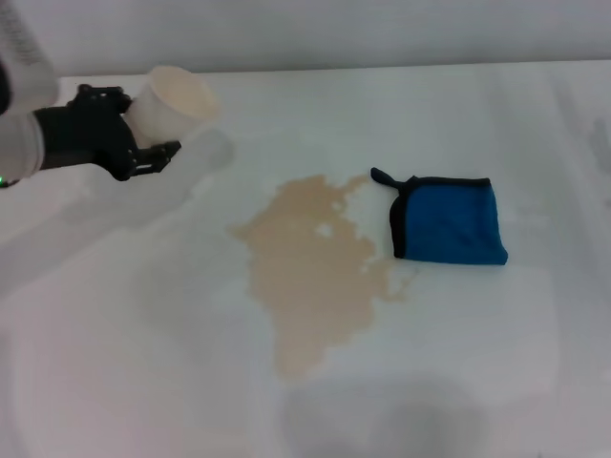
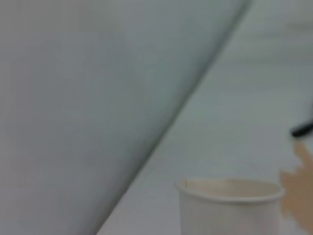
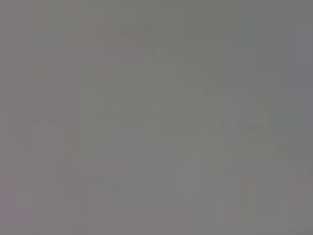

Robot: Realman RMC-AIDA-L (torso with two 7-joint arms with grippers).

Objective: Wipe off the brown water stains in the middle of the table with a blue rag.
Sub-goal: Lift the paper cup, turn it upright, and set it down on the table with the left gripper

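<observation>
The brown water stains (image 1: 310, 277) form a pale tan ragged puddle in the middle of the white table (image 1: 535, 363). Part of the puddle shows in the left wrist view (image 2: 298, 196). The blue rag (image 1: 447, 221) lies folded flat just right of the puddle, its black loop (image 1: 382, 177) at the far left corner. My left gripper (image 1: 143, 134) is at the far left, above the table, shut on a white paper cup (image 1: 172, 103) held tilted. The cup's rim shows in the left wrist view (image 2: 230, 193). The right gripper is out of view; its wrist view shows only plain grey.
The table's far edge meets a pale wall (image 1: 334, 33). A grey shadow (image 1: 382, 420) lies on the table near the front edge.
</observation>
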